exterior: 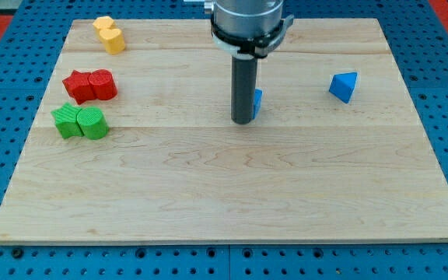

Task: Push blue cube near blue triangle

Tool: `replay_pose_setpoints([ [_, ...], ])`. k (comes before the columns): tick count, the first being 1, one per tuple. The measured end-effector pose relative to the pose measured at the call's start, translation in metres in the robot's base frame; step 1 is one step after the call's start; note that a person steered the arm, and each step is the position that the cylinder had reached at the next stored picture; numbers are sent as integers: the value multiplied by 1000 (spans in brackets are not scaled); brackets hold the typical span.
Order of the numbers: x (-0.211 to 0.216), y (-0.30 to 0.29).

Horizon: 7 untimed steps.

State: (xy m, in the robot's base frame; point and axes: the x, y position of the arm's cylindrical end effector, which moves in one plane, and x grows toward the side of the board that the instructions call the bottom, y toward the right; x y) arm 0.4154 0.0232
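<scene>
my tip (243, 121) sits just above frame centre on the wooden counter (224, 194), right against the blue cube (257, 102), which is mostly hidden behind the rod. no pincer on this rig, so nothing to report there. blue triangle (344, 86) is well apart at the upper right. yellow blocks (110, 34), red blocks (89, 85) and green blocks (80, 122) are paired up down the left side.

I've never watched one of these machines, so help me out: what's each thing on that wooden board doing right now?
my tip: down on the board, at the blue cube's left side.
blue cube: mostly hidden behind the rod.
blue triangle: alone, well right of the cube.
red blocks: paired, touching.
green blocks: paired, touching.
yellow blocks: paired, touching.
wooden board: flat.
</scene>
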Motion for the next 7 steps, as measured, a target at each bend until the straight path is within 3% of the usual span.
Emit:
replay_pose_setpoints([
  [2,-39,-31],
  [3,-62,-15],
  [4,-60,27],
  [5,-60,5],
  [6,-29,-20],
  [7,-30,31],
])
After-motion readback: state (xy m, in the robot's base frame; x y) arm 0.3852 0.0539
